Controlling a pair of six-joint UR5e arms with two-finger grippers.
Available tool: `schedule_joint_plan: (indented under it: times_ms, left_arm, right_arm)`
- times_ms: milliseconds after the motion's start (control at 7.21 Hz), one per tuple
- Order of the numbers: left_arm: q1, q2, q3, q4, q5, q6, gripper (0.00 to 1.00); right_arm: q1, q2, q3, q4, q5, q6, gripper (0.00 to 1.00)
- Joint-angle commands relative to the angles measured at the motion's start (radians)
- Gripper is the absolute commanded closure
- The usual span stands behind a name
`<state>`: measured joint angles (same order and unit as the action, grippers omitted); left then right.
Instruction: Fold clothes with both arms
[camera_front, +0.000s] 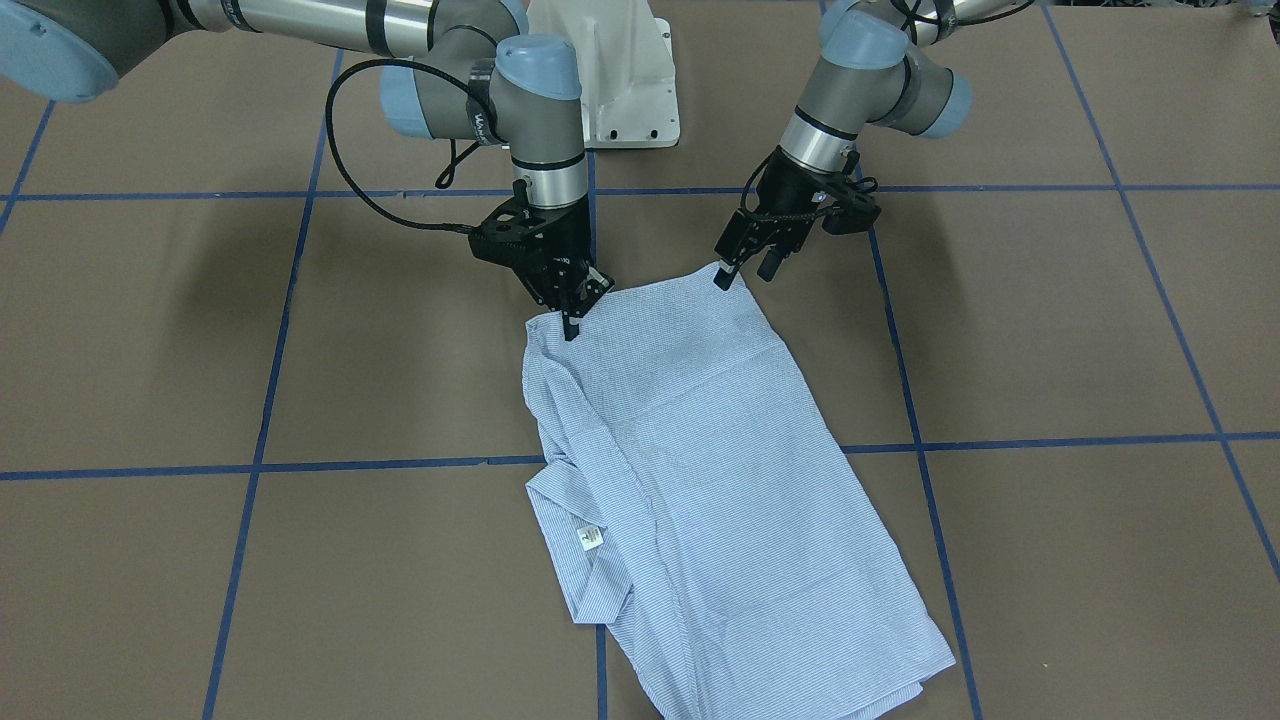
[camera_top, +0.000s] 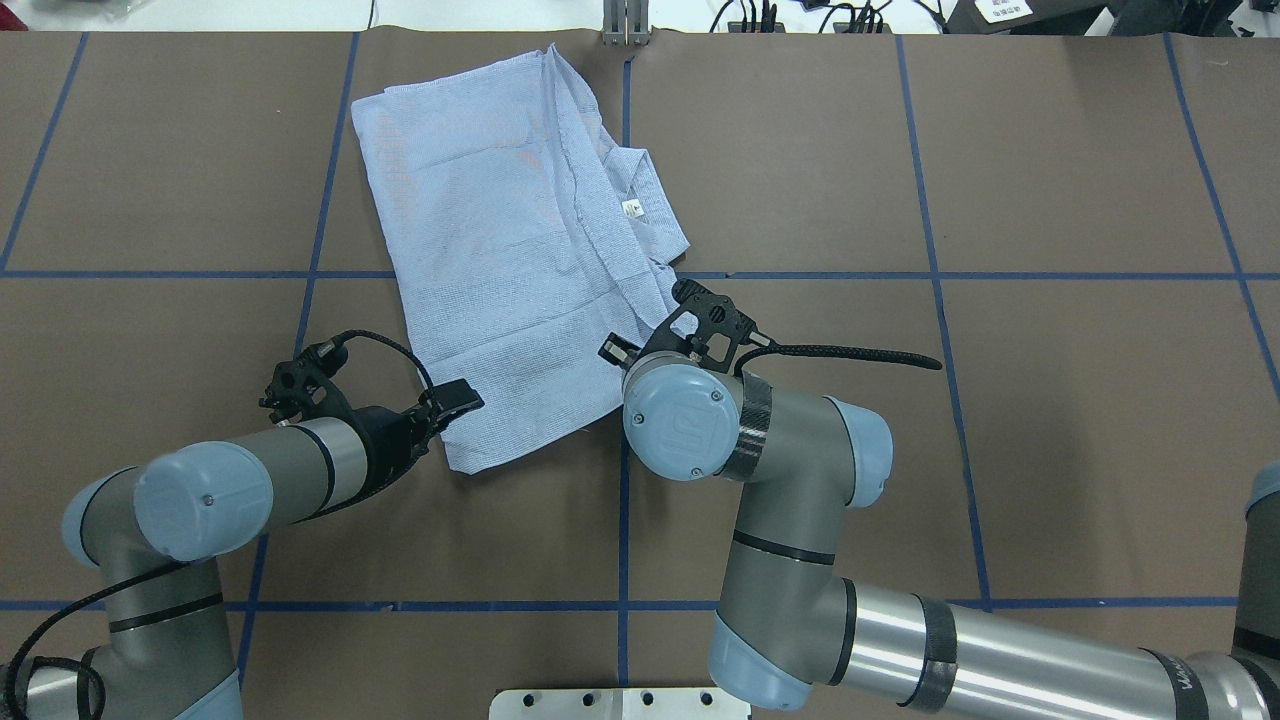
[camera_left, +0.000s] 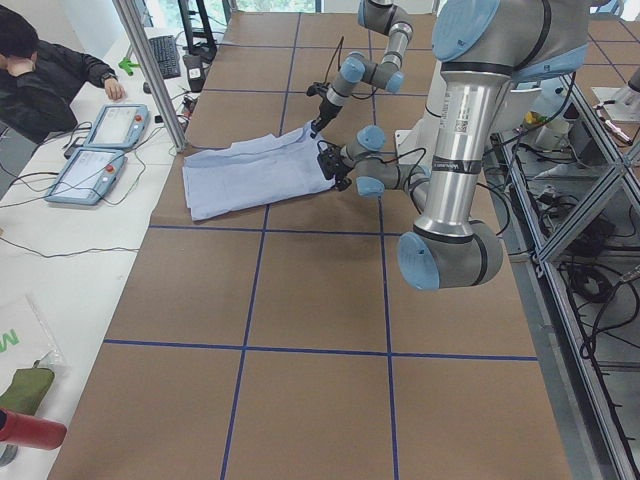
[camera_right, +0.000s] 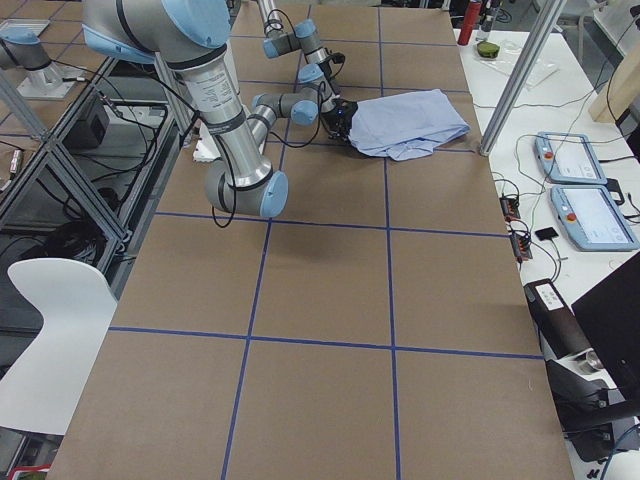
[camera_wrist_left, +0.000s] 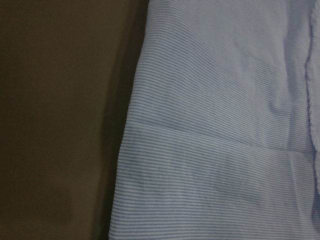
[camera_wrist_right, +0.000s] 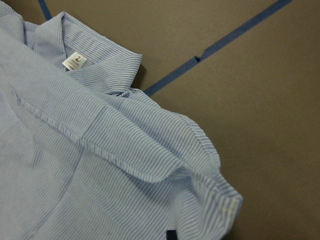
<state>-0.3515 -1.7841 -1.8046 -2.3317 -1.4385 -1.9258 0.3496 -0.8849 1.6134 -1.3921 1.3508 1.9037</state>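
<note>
- Front-facing view: the shirt lies flat on the bench, folded into a long panel that runs from near the robot's base toward the camera. Its collar is on the view's left, with the white label showing.
- The right claw, on this view's left, points down with its fingers drawn together on the shirt's edge at the corner nearest the robot.
- The left claw is at the other near corner. One finger touches the cloth and the other stands apart from it, so the jaws are spread.
- Overhead view: the shirt is left of the bench's middle and slants away from the robot. The left claw is at its near-left corner. The right arm's wrist covers its own fingers at the near-right edge.
- Left side view: the shirt lies far down the bench, with both claws at its robot-side edge.
- Right side view: the shirt again lies far off, and the right claw touches its near edge.
- Left wrist view: striped cloth fills the right side and bare bench the left. No fingers show.
- Right wrist view: the collar and label are at upper left, beside a line of blue tape. A crumpled edge runs down to a dark fingertip at the bottom.
</note>
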Motion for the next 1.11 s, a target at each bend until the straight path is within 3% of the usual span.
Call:
schedule_joint_plan:
  times_ms: [0, 277, 555, 971]
  left_arm:
    - [0.02, -0.005, 0.008, 0.0, 0.006, -0.002, 0.0]
    - [0.049, -0.006, 0.01, 0.0, 0.01, -0.004, 0.0]
    - [0.074, -0.011, 0.019, -0.001, 0.049, -0.082, 0.3]
    - [0.077, -0.025, 0.028, 0.0, 0.047, -0.084, 0.61]
  right_arm:
    - [0.006, -0.002, 0.025, -0.005, 0.001, 0.0, 1.0]
    - [0.011, -0.003, 0.026, -0.005, 0.001, -0.002, 1.0]
    - [0.011, -0.003, 0.026, -0.005, 0.001, -0.002, 1.0]
    - [0.011, -0.005, 0.029, -0.005, 0.001, -0.002, 1.0]
